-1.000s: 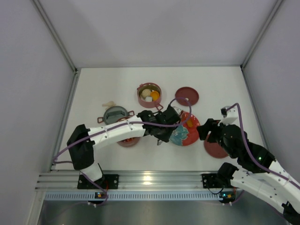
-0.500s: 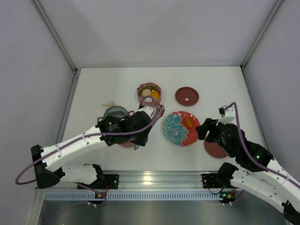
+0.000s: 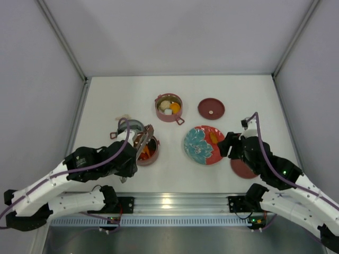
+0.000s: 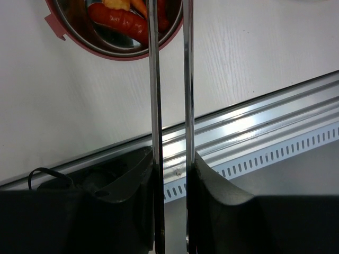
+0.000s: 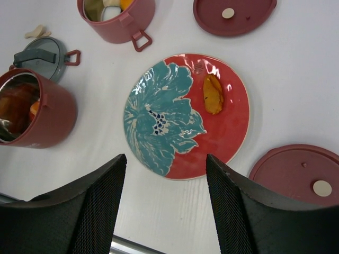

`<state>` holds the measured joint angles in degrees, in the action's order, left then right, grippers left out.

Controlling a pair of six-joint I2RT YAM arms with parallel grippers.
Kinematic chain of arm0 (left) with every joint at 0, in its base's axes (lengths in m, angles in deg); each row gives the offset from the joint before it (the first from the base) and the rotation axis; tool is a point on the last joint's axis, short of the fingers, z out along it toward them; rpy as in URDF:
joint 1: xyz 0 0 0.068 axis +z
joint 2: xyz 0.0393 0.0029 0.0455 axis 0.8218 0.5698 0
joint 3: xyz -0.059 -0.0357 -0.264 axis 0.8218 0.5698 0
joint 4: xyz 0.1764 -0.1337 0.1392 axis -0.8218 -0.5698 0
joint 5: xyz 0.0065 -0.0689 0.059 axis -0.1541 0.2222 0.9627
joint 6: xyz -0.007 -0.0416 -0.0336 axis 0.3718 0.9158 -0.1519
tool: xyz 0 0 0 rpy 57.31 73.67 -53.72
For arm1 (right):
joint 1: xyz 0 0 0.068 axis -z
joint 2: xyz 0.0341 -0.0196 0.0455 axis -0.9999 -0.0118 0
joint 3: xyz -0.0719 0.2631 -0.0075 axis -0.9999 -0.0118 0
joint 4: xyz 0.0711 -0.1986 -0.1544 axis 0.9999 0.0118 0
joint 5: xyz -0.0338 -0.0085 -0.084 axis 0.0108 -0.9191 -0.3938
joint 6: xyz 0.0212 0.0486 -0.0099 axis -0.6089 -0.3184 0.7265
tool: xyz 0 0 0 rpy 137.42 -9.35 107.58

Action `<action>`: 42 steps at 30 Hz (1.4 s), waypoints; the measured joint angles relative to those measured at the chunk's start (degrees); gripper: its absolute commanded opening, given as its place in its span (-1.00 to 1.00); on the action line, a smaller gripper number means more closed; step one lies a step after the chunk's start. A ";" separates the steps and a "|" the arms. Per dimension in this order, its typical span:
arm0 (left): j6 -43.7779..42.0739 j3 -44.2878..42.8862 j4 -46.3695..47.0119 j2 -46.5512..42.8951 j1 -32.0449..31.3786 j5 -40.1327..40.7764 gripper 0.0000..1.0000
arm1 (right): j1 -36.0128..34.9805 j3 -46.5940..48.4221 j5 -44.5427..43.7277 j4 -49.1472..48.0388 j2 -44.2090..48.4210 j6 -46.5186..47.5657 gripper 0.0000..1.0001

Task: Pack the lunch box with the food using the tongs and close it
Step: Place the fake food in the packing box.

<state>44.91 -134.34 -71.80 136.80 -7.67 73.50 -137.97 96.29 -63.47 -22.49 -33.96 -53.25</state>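
The left pincer (image 4: pixel 172 159) is clamped on the rear part of the slim silvery metal tongs (image 4: pixel 153 95), squeezing their two thin arms almost parallel. Gripping so far back likely buys reach and keeps the fingers off the food. Ahead of the fingertips the arms cross the mouth of a round dusty-pink pot with a steel inside (image 4: pixel 106 53), which holds a red toy sausage (image 4: pixel 119 21) and an orange toy carrot (image 4: pixel 140 6). The tips are cut off, so whether they pinch anything I cannot tell.

The right pincer (image 5: pixel 165 211) stands partly open and empty above a round red plate with a teal flower (image 5: pixel 228 132), probably waiting clear. One orange food piece (image 5: pixel 213 94) lies there, ahead of its fingers. A flat round maroon lid (image 5: pixel 296 174) lies to its right. Farther ahead a second pink pot (image 5: pixel 119 21) and second maroon lid (image 5: pixel 233 13) sit apart, both pots uncovered for loading.
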 measured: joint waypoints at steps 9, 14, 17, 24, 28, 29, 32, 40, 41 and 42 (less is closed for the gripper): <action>3.17 5.20 -1.44 -3.67 0.00 -0.04 -0.34 | 0.00 0.00 0.15 -0.59 -0.48 0.04 0.22; 4.22 6.43 -1.46 -5.29 0.00 -0.26 -0.28 | 0.00 0.00 0.28 -0.61 -0.48 0.46 0.23; 4.55 6.62 -1.75 -5.97 0.00 -0.26 -0.24 | 0.00 0.00 0.28 -0.61 -0.52 0.48 0.23; 5.11 6.62 -1.75 -5.84 0.00 -0.22 -0.16 | 0.00 0.00 0.35 -0.66 -0.90 0.66 0.22; 5.03 5.84 -1.90 -4.76 0.00 -0.24 -0.20 | 0.00 0.00 0.35 -0.66 -0.90 0.85 0.23; 4.74 5.18 -1.95 -3.98 0.00 -0.24 -0.21 | 0.00 0.00 0.35 -0.66 -0.90 0.85 0.22; 3.08 1.60 -2.25 0.04 0.00 -0.20 -0.21 | 0.00 0.00 0.35 -0.70 -0.90 0.85 0.22; -4.02 -6.93 6.91 17.25 0.00 -2.10 -0.17 | 0.00 0.04 -0.15 -0.46 0.48 0.79 0.22; -4.98 -7.78 9.31 19.67 0.00 -2.80 -0.17 | 0.00 0.09 -0.28 -0.31 0.87 0.76 0.22; -5.75 -8.63 11.63 21.92 0.00 -3.52 -0.17 | 0.00 0.15 -0.46 -0.13 1.25 0.72 0.22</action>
<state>39.16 -142.98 -60.17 158.72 -7.67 69.98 -137.97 96.44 -63.93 -22.62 -32.72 -52.53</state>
